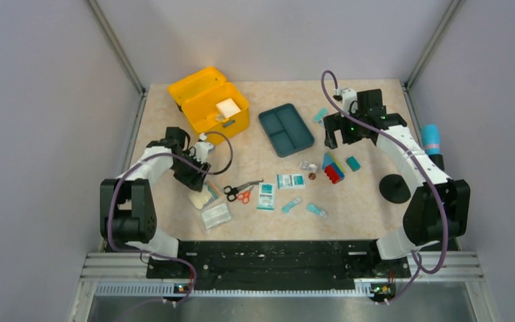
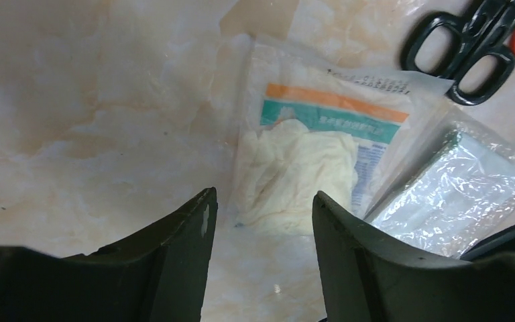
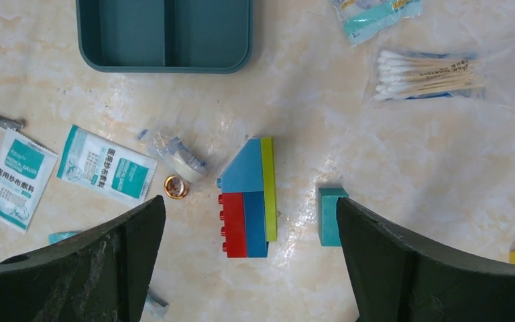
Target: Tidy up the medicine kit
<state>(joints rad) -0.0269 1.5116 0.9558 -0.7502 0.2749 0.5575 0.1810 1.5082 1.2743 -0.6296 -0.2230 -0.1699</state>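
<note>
Top external view: the yellow medicine kit (image 1: 208, 107) sat at the far left of the table (image 1: 369, 201) with its lid open. Something white lay inside it. A dark teal tray (image 1: 285, 129) lay just to its right, not touching it. The left gripper (image 1: 200, 184) pointed down over a glove packet (image 1: 201, 198) near the front left. A clear wrapped pack (image 1: 216, 216) lay just in front of that packet, and scissors (image 1: 241, 191) lay to the right. The right gripper (image 1: 338, 139) hung over the far right part of the table, near a stack of coloured blocks (image 1: 332, 169). From up here I could not tell how wide either gripper was open.

Left wrist view: the two dark fingers (image 2: 188, 228) were a little way apart and had nothing in them. The glove packet showed between their tips, lying flat with pale gloves inside. The clear wrapped pack lay on its right edge. The black and orange scissors handles were at the top right.

Right wrist view: the fingers (image 3: 127, 248) were spread wide and held nothing. The red, blue and green blocks lay on the table between them. A small teal block (image 3: 330, 216) lay just beside the right finger. Two gauze packets (image 3: 106, 164) lay to the left, with a small bagged tape roll (image 3: 181, 161) and a gold ring (image 3: 175, 186) near them. A bag of cotton swabs (image 3: 429, 75) lay at the top right. The teal tray was at the top. The kit did not show here.
</note>
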